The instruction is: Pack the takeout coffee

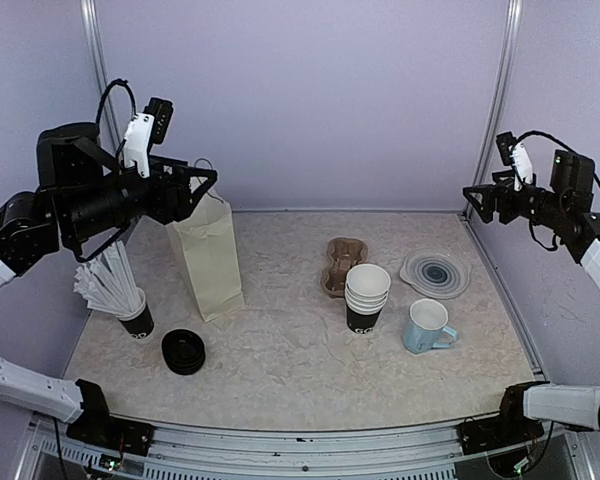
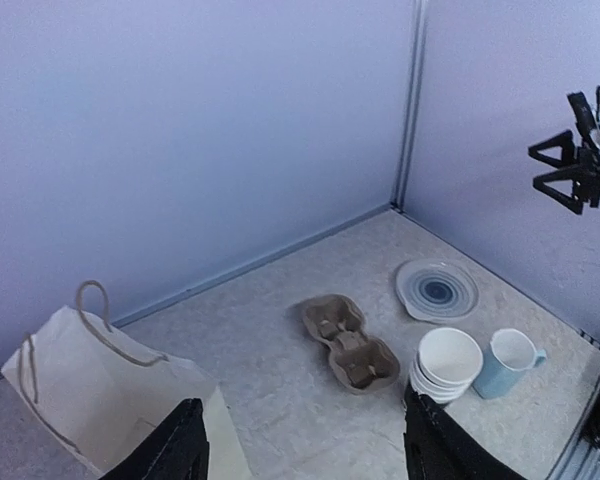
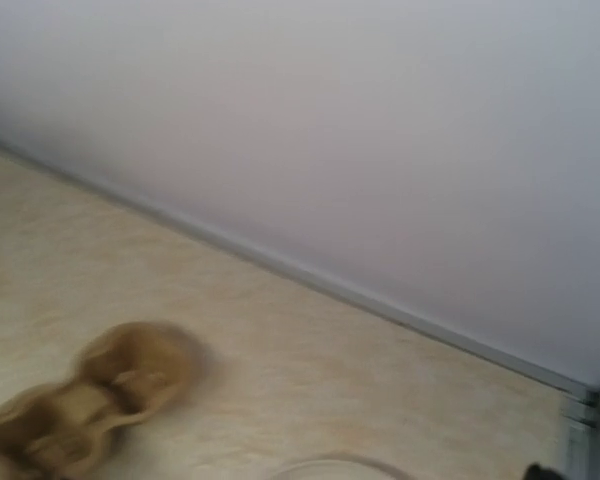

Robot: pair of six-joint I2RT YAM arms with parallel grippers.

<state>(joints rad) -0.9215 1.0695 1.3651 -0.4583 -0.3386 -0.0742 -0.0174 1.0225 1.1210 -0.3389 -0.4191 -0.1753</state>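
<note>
A stack of black paper cups (image 1: 367, 297) with white insides stands mid-table; it also shows in the left wrist view (image 2: 448, 362). A stack of black round lids (image 1: 183, 352) lies at the front left. My left gripper (image 1: 195, 185) is open and empty, held high above the upright paper bag (image 1: 208, 255); in its own view the bag's open top (image 2: 100, 400) is at the left, not between its fingers. My right gripper (image 1: 477, 200) is open and empty, high at the far right, well away from the cups. Its own view is blurred and shows just a black fingertip at the bottom right edge.
A brown pulp cup carrier (image 1: 343, 265) lies behind the cups. A grey plate (image 1: 435, 273) and a light-blue mug (image 1: 427, 326) are to their right. A black cup full of white sticks (image 1: 130, 300) stands left of the bag. Walls close in the back and sides.
</note>
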